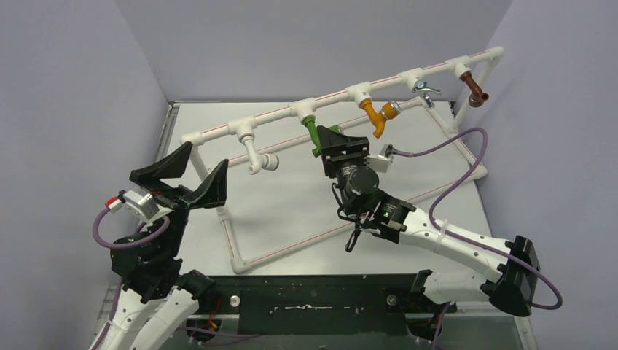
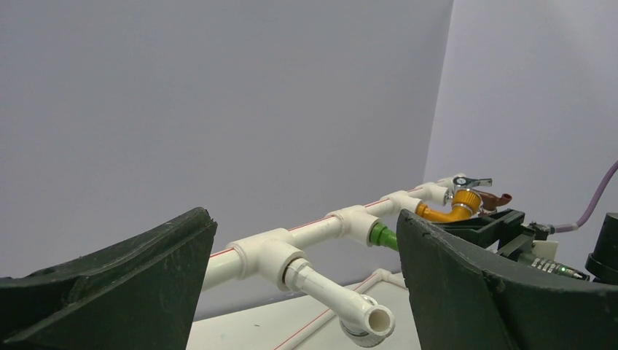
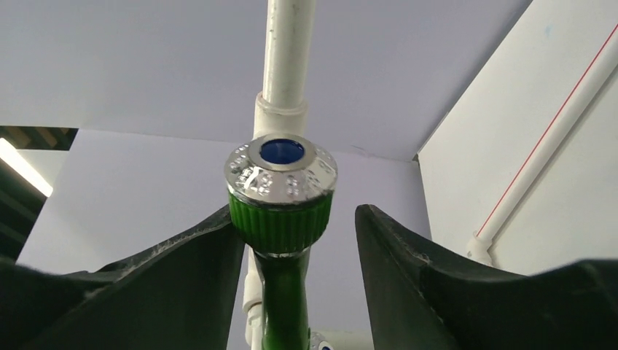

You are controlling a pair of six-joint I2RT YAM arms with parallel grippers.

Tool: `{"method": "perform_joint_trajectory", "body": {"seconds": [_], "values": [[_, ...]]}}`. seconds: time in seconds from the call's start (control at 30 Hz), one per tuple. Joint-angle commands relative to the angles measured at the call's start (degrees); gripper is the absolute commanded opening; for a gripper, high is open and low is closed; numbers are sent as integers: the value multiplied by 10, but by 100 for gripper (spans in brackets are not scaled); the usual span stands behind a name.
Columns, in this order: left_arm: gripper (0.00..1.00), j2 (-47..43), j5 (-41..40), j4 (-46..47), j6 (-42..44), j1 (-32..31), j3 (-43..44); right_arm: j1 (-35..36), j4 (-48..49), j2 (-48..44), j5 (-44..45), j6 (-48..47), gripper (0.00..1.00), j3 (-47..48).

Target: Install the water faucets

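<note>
Several faucets hang on the white pipe frame (image 1: 273, 118): white (image 1: 259, 157), green (image 1: 313, 133), orange (image 1: 375, 117), silver (image 1: 426, 88) and brown (image 1: 476, 90). My right gripper (image 1: 333, 138) is open around the green faucet (image 3: 280, 219). Its left finger touches the green ribbed cap and its right finger stands off with a gap. My left gripper (image 1: 191, 171) is open and empty, near the frame's left end and a little short of the white faucet (image 2: 342, 299). The left wrist view also shows the green (image 2: 382, 235), orange (image 2: 448, 211), silver (image 2: 470, 181) and brown (image 2: 497, 198) faucets along the bar.
The frame's base pipes (image 1: 291, 248) lie on the white table (image 1: 291, 204) between the arms and the upper bar. Purple cables (image 1: 452, 157) loop off both wrists. Grey walls close in the left, back and right sides.
</note>
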Motion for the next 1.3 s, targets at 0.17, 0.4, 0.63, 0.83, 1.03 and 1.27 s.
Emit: {"method": "perform_joint_trajectory", "body": {"seconds": [0.17,0.4,0.63,0.83,1.03,1.27], "values": [[94,0,0,13,6,-4,5,-15,15,-23,-2,-50,70,-3],[94,2,1,12,6,-4,6,-14,50,-49,-47,-93,77,-24],[94,3,1,11,7,-4,7,-15,5,-79,-88,-162,82,-16],[94,6,1,11,6,-4,8,-15,-33,-105,-116,-237,85,-6],[94,7,1,11,6,-4,7,-18,-27,-119,-179,-363,85,-1],[94,6,1,11,7,-4,7,-22,-26,-135,-286,-569,86,16]]}}
